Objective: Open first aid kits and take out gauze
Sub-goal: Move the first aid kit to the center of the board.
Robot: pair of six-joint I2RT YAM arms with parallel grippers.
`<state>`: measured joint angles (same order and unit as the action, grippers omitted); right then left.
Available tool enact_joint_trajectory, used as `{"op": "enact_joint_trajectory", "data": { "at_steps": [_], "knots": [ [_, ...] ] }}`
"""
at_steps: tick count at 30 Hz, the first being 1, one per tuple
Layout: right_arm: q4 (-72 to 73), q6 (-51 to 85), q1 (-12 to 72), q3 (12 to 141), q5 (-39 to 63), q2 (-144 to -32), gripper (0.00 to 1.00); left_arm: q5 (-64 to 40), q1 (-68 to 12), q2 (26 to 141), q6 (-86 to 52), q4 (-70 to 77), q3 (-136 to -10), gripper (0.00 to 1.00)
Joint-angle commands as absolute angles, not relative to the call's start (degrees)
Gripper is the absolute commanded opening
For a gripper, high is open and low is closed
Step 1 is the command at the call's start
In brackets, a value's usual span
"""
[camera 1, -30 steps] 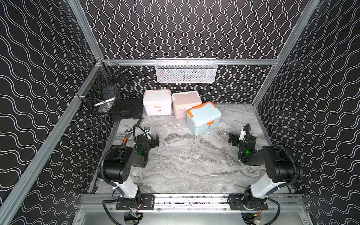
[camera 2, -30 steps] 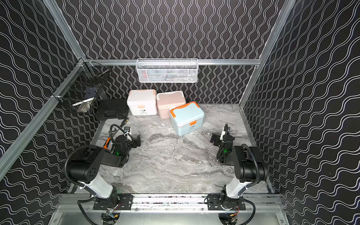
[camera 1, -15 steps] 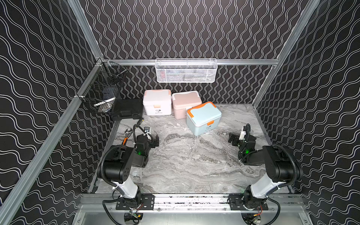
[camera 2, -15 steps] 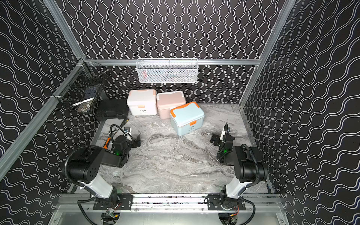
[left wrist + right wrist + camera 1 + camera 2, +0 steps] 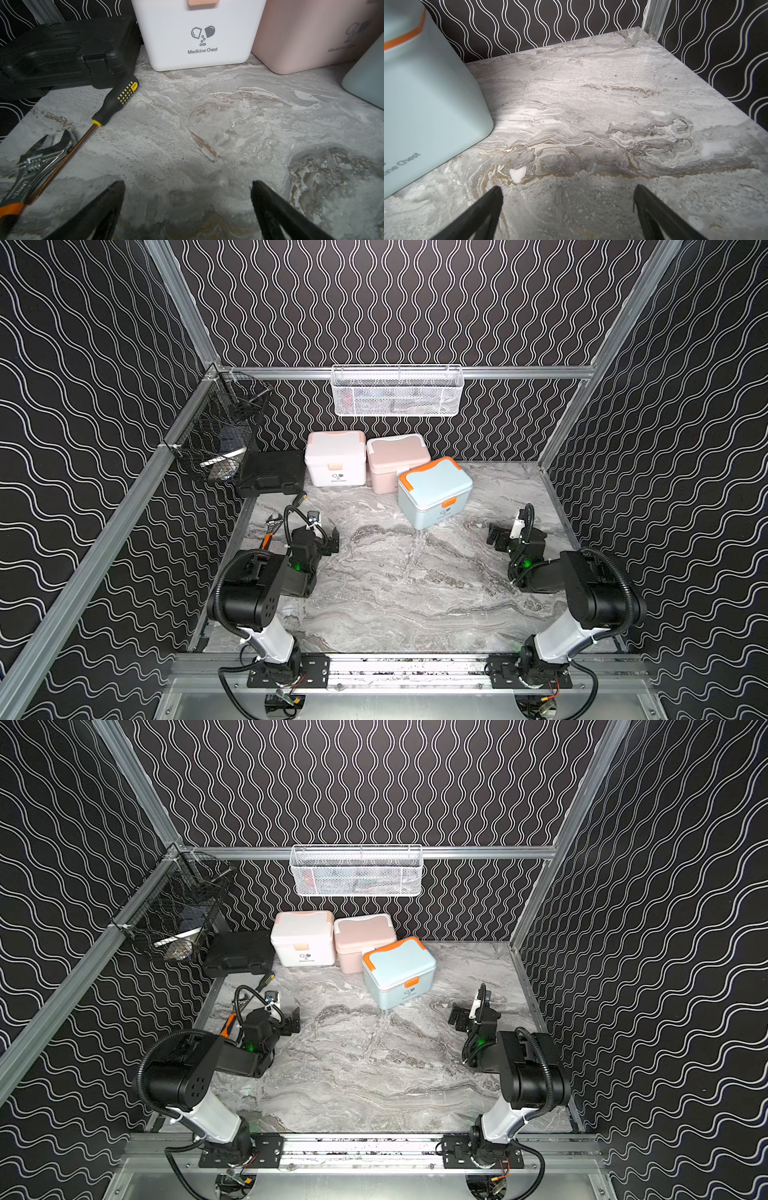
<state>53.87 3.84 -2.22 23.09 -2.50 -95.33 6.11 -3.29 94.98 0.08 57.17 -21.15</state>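
Observation:
Three first aid kits stand at the back of the marble table, all with lids shut. The white one with peach trim [image 5: 336, 458] [image 5: 197, 35] is on the left and the pink one [image 5: 397, 462] [image 5: 311, 35] stands beside it. The light blue one with orange trim [image 5: 434, 491] [image 5: 425, 93] sits in front, turned at an angle. My left gripper [image 5: 326, 538] [image 5: 188, 187] hovers low over the table, open and empty, facing the white kit. Just right of the blue kit, my right gripper [image 5: 505, 536] [image 5: 568, 191] is open and empty too. The gauze is out of view.
A flat black hard case [image 5: 272, 472] lies left of the white kit. A screwdriver [image 5: 116, 97] and an adjustable wrench [image 5: 39, 158] lie by the left gripper. A white wire basket [image 5: 397, 391] hangs on the back rail and a black wire basket [image 5: 220, 439] on the left rail.

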Motion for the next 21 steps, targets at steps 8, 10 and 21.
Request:
{"op": "enact_joint_trajectory", "data": {
  "at_steps": [8,10,21],
  "knots": [
    [71.1,-1.0,3.7,14.1,-10.2,-92.2,1.0,14.7,-8.3,87.3,3.9,67.3,-14.0,0.99],
    [65.4,-2.0,5.1,15.1,-11.2,-88.3,1.0,17.8,-9.5,83.7,4.1,63.5,-14.4,0.99],
    [16.0,4.4,8.1,34.4,-4.8,-68.2,1.0,16.4,-10.7,58.1,-10.5,17.0,-29.7,0.99]
  ]
}}
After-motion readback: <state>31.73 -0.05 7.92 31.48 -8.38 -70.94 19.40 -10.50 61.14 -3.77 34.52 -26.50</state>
